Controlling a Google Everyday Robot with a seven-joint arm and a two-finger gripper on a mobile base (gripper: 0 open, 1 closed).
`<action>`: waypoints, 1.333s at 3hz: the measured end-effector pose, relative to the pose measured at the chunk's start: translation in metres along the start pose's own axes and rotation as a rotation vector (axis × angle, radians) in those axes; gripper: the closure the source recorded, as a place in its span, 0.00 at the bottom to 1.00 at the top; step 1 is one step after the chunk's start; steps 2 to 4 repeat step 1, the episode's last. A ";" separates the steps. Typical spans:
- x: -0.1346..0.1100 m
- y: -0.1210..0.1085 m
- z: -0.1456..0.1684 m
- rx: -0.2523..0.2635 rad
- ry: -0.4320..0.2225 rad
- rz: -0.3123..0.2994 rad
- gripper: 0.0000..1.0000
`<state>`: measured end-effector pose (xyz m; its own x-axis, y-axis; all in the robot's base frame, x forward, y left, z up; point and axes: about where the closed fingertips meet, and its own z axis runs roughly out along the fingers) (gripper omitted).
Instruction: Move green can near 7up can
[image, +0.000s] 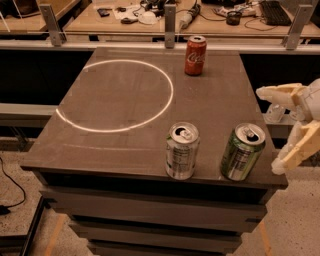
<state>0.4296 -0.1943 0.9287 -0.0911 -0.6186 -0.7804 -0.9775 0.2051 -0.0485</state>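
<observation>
The green can (242, 152) stands upright near the table's front right corner. The 7up can (182, 151), silver-white, stands upright just to its left, with a small gap between them. My gripper (272, 127) is at the right edge of the view, off the table's right side and to the right of the green can. Its cream fingers (295, 150) are spread apart and hold nothing. It does not touch the green can.
A red Coca-Cola can (195, 55) stands at the back of the dark table (125, 150). A white circle (117, 95) is marked on the table's left half. A cluttered workbench (150, 20) runs behind, and the table's right edge is beside my gripper.
</observation>
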 end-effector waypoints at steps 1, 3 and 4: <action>0.000 -0.001 -0.005 0.006 -0.009 -0.006 0.00; 0.000 -0.001 -0.005 0.006 -0.009 -0.006 0.00; 0.000 -0.001 -0.005 0.006 -0.009 -0.006 0.00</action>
